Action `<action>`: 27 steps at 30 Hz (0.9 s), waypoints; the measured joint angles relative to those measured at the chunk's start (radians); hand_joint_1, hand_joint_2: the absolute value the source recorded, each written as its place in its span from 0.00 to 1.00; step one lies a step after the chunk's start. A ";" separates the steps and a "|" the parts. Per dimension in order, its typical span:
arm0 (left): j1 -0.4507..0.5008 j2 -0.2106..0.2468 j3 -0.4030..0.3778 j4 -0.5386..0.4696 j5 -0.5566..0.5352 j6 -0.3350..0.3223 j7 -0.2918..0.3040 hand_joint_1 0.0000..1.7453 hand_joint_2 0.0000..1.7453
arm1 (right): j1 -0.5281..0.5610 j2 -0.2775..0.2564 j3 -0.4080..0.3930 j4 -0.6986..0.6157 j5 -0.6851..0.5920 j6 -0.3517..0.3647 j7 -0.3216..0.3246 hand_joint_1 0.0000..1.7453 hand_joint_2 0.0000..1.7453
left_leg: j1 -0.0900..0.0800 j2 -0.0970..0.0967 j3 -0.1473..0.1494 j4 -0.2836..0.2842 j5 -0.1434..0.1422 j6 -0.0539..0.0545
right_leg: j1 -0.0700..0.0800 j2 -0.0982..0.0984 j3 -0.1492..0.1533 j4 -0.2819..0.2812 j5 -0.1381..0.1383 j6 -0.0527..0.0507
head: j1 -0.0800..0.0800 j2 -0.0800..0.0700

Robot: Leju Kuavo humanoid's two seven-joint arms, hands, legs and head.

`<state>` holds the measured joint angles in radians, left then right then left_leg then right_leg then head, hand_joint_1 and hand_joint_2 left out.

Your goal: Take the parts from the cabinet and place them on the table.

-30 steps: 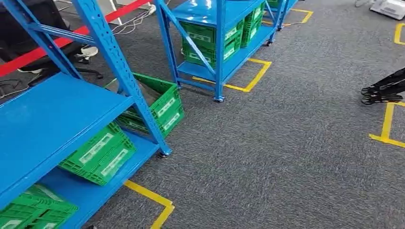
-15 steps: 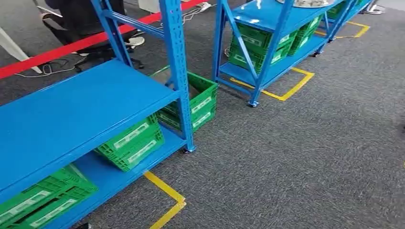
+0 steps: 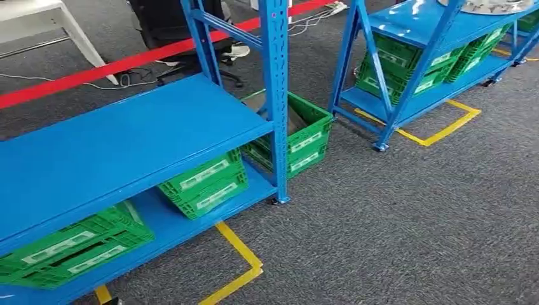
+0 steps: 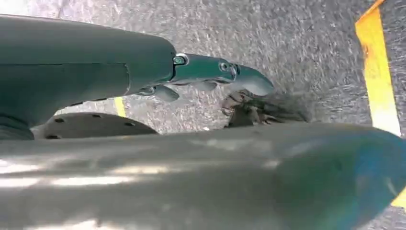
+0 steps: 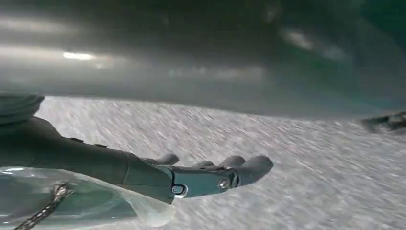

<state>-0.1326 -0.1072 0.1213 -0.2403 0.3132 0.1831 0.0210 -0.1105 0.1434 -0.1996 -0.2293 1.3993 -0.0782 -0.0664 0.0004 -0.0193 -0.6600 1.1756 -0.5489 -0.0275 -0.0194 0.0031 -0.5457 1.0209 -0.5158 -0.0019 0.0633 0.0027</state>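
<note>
Blue steel shelving takes up most of the head view: the nearer rack has a bare middle shelf, and on its bottom shelf sit two stacks of green crates, one near the front right post and another further toward the left end. A third stack of green crates stands on the grey carpet just beyond that post, open-topped, with something brown lying inside that I cannot make out. A second blue rack stands further back, with more green crates on its lower shelf and a pale round part at the edge of its top shelf. Yellow tape marks the floor by each rack, a red strip runs behind, and a white table leg shows at the far left.

The wrist cameras add the hands. The left hand hangs over carpet and yellow tape, fingers stretched out and holding nothing. The right hand lies the same way, fingers extended, over blurred carpet; a clear plastic bag with a chain in it sits close against the wrist side, and I cannot tell whether the hand grips it.
</note>
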 joint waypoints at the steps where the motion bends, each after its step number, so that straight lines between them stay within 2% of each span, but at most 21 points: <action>1: -0.001 0.000 -0.001 0.000 0.001 0.003 0.000 0.00 0.00 | 0.002 0.000 0.007 0.000 -0.007 0.002 0.001 0.00 0.00 | 0.001 0.007 -0.044 0.090 -0.036 -0.001 | 0.002 -0.021 0.001 0.000 -0.002 -0.003 | 0.000 0.000; 2: 0.000 -0.001 -0.001 0.000 0.002 0.004 -0.001 0.00 0.00 | 0.003 -0.002 0.013 0.000 -0.013 0.002 0.002 0.00 0.00 | 0.002 0.009 -0.067 0.138 -0.049 -0.002 | 0.003 -0.034 0.001 0.000 -0.004 -0.005 | 0.000 0.000; 3: 0.004 0.000 -0.001 0.000 0.005 0.009 -0.004 0.00 0.00 | 0.003 -0.002 0.023 -0.002 -0.028 0.002 0.004 0.00 0.00 | 0.004 0.010 -0.073 0.150 -0.038 -0.001 | 0.005 -0.050 0.003 0.000 -0.006 -0.006 | 0.000 0.000; 4: 0.006 0.000 -0.001 0.000 0.013 0.016 -0.005 0.00 0.00 | 0.004 -0.002 0.034 -0.004 -0.041 0.002 0.005 0.00 0.00 | 0.004 0.012 -0.055 0.116 -0.006 0.002 | 0.007 -0.063 0.006 0.000 -0.008 -0.006 | 0.000 0.000; 5: 0.006 0.002 -0.001 0.000 0.016 0.020 -0.006 0.00 0.00 | 0.004 -0.002 0.043 -0.007 -0.047 0.002 0.007 0.00 0.00 | 0.003 0.017 -0.018 0.041 0.040 0.008 | 0.009 -0.074 0.010 0.000 -0.011 -0.006 | -0.001 0.000; 6: 0.006 0.002 -0.001 -0.002 0.018 0.022 -0.008 0.00 0.00 | 0.003 -0.002 0.050 -0.008 -0.051 0.002 0.007 0.00 0.00 | -0.002 0.037 0.030 -0.053 0.085 0.018 | 0.011 -0.087 0.016 0.000 -0.014 -0.005 | 0.000 0.000; 7: 0.005 0.003 -0.001 -0.003 0.019 0.023 -0.008 0.00 0.00 | 0.003 -0.001 0.055 -0.010 -0.053 0.002 0.007 0.00 0.00 | -0.013 0.093 0.066 -0.127 0.105 0.033 | 0.012 -0.097 0.020 -0.001 -0.017 -0.004 | 0.000 0.000; 8: -0.001 0.005 -0.001 -0.003 0.021 0.023 -0.008 0.00 0.00 | 0.004 -0.001 0.060 -0.010 -0.056 0.002 0.007 0.00 0.00 | -0.026 0.124 0.077 -0.151 0.087 0.039 | 0.021 -0.110 0.021 0.002 -0.024 0.003 | -0.001 0.000; 10: -0.004 0.003 -0.001 -0.003 0.022 0.024 -0.010 0.00 0.00 | 0.003 -0.002 0.065 -0.011 -0.062 0.002 0.010 0.00 0.00 | -0.023 0.112 0.074 -0.152 0.087 0.040 | 0.021 -0.121 0.020 0.000 -0.024 0.005 | -0.001 0.000; 12: 0.000 0.004 -0.001 -0.003 0.025 0.026 -0.011 0.00 0.00 | 0.002 -0.001 0.075 -0.015 -0.076 0.002 0.011 0.00 0.00 | -0.026 0.088 0.069 -0.155 0.087 0.043 | 0.021 -0.148 0.028 -0.007 -0.027 0.011 | 0.000 0.000; 13: 0.002 0.004 -0.001 -0.003 0.027 0.029 -0.011 0.00 0.00 | 0.001 -0.001 0.081 -0.019 -0.084 0.002 0.012 0.00 0.00 | -0.021 0.072 0.078 -0.167 0.091 0.048 | 0.024 -0.160 0.036 -0.008 -0.032 0.019 | -0.001 0.000; 14: 0.005 0.001 -0.001 -0.004 0.032 0.032 -0.013 0.00 0.00 | 0.001 -0.001 0.089 -0.022 -0.097 0.000 0.013 0.00 0.00 | -0.012 0.059 0.084 -0.176 0.098 0.052 | 0.019 -0.092 0.027 0.009 -0.047 0.028 | 0.003 0.000; 15: 0.000 0.002 -0.001 -0.005 0.034 0.036 -0.014 0.00 0.00 | 0.001 -0.001 0.095 -0.023 -0.109 -0.001 0.013 0.00 0.00 | -0.008 0.047 0.082 -0.176 0.100 0.056 | 0.016 -0.043 0.003 0.062 -0.080 0.029 | 0.008 0.000; 16: -0.003 0.003 -0.001 -0.005 0.035 0.037 -0.018 0.00 0.00 | 0.004 -0.002 0.102 -0.023 -0.119 -0.001 0.013 0.00 0.00 | -0.006 0.034 0.081 -0.176 0.101 0.060 | 0.014 -0.021 -0.031 0.132 -0.114 0.032 | 0.010 0.000; 17: -0.004 0.002 -0.001 -0.005 0.035 0.036 -0.019 0.00 0.00 | 0.007 -0.003 0.109 -0.023 -0.126 -0.001 0.013 0.00 0.00 | -0.005 0.021 0.080 -0.176 0.101 0.061 | 0.013 -0.011 -0.069 0.208 -0.145 0.034 | 0.010 0.000; 22: -0.004 0.001 -0.001 -0.005 0.035 0.036 -0.019 0.00 0.00 | 0.007 -0.003 0.110 -0.023 -0.127 -0.001 0.013 0.00 0.00 | -0.005 0.018 0.080 -0.176 0.101 0.061 | 0.012 -0.010 -0.076 0.222 -0.150 0.034 | 0.010 0.000; 23: -0.003 0.001 -0.001 -0.005 0.035 0.035 -0.020 0.00 0.00 | 0.009 -0.005 0.117 -0.023 -0.131 -0.001 0.013 0.00 0.00 | -0.005 0.005 0.080 -0.175 0.101 0.061 | 0.012 -0.006 -0.106 0.274 -0.164 0.036 | 0.010 0.000; 24: 0.000 0.001 -0.001 -0.005 0.035 0.035 -0.020 0.00 0.00 | 0.013 -0.005 0.124 -0.023 -0.134 -0.001 0.013 0.00 0.00 | -0.004 -0.011 0.081 -0.175 0.101 0.061 | 0.010 -0.005 -0.130 0.304 -0.157 0.038 | 0.011 0.000; 25: 0.004 0.001 -0.001 -0.005 0.035 0.034 -0.021 0.00 0.00 | 0.013 -0.006 0.139 -0.023 -0.135 -0.002 0.013 0.00 0.00 | 0.002 -0.054 0.084 -0.170 0.099 0.054 | 0.004 0.003 -0.078 0.150 -0.037 0.042 | 0.009 0.000; 26: 0.000 0.002 -0.001 -0.005 0.035 0.034 -0.021 0.00 0.00 | 0.015 -0.007 0.147 -0.024 -0.135 -0.001 0.013 0.00 0.00 | 0.002 -0.094 0.065 -0.146 0.090 0.032 | -0.013 0.104 -0.014 0.016 -0.003 0.040 | 0.008 0.000; 27: 0.006 0.002 -0.002 -0.005 0.033 0.027 -0.023 0.00 0.00 | 0.015 -0.008 0.152 -0.025 -0.139 0.000 0.015 0.00 0.00 | 0.011 -0.119 0.059 -0.152 0.100 0.016 | -0.002 0.078 -0.016 0.019 -0.001 0.026 | 0.010 0.000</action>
<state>-0.1268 -0.1049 0.1198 -0.2453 0.3460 0.2102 -0.0015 -0.0953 0.1350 -0.0477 -0.2544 1.2600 -0.0778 -0.0515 0.0109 -0.1379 -0.6011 1.0233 -0.4484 -0.0119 -0.0219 0.0811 -0.5619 1.0395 -0.5170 0.0239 0.0729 0.0027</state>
